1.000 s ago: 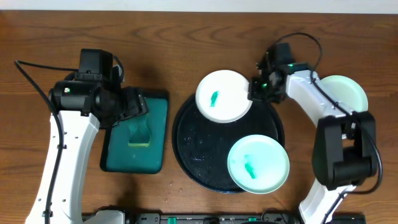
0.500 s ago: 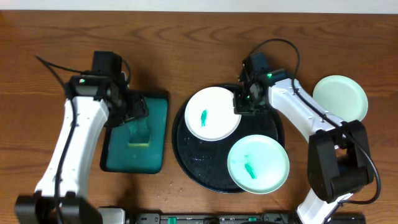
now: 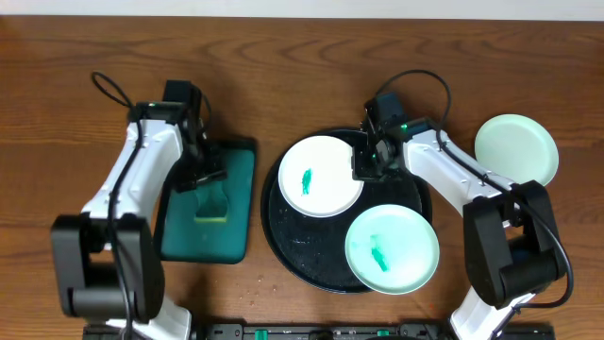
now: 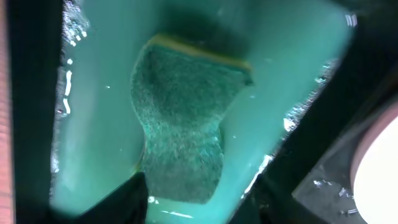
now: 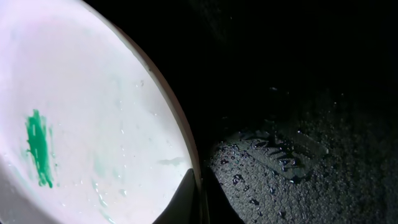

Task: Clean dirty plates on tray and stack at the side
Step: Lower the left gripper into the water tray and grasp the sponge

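Step in hand: setting up the wipe on the first plate. Right gripper (image 3: 368, 162) is clenched on the right rim of the rear plate (image 3: 321, 177). That plate sits at the black tray's (image 3: 300, 238) far-left edge, green smear at centre.

Left gripper (image 4: 191, 204) hangs low over the green tray (image 3: 238, 179), jaws apart, straddling the far end of the sponge (image 4: 183, 118). No squeeze visible, so my read is it isn't grasping yet.

Front plate (image 3: 392, 250), also smeared, lies at the black tray's near-right edge. Clean plate (image 3: 515, 149) is off the tray by the table's (image 3: 283, 57) right edge, likely the start of the stack.

Next: left pinches the sponge, lifts it and carries it across to the smear. Right needs a firm hold on the rim during the scrub.

Unclear:
- Left fingertips are cut off at the bottom of the wrist view, so sponge contact is unreadable.
- Right wrist view shows only a sliver of finger at the rim, and the tray is mostly dark.
- Green tray looks wet, but I can't tell how deep.
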Robot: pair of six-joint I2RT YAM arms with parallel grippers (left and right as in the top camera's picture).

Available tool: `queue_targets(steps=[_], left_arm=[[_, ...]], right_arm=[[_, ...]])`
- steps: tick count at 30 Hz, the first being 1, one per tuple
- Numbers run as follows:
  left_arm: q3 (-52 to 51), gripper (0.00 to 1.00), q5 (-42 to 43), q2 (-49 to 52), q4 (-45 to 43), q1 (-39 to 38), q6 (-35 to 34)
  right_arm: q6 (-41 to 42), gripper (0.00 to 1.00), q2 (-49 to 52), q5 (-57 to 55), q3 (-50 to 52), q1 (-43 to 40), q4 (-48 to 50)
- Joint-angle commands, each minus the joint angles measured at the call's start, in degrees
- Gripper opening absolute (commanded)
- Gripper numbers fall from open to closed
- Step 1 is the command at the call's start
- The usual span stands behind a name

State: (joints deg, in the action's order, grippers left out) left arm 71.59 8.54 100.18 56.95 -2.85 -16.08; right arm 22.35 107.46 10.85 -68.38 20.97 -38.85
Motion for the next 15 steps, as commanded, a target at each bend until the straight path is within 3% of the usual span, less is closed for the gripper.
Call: queue_targets(steps=[1,15], left_arm=[[-0.28,0.51,-1.77,2.16,0.13,-0.13,0.66],[-4.02,0.51,-4.09,3.23,-3.45,-0.13,0.61]], right_arm=[[1.46,0.01,-0.31,-0.35,1.16,-0.04,1.09],[2.89,0.01,-0.28,-0.26,4.85,-1.16,5.27]])
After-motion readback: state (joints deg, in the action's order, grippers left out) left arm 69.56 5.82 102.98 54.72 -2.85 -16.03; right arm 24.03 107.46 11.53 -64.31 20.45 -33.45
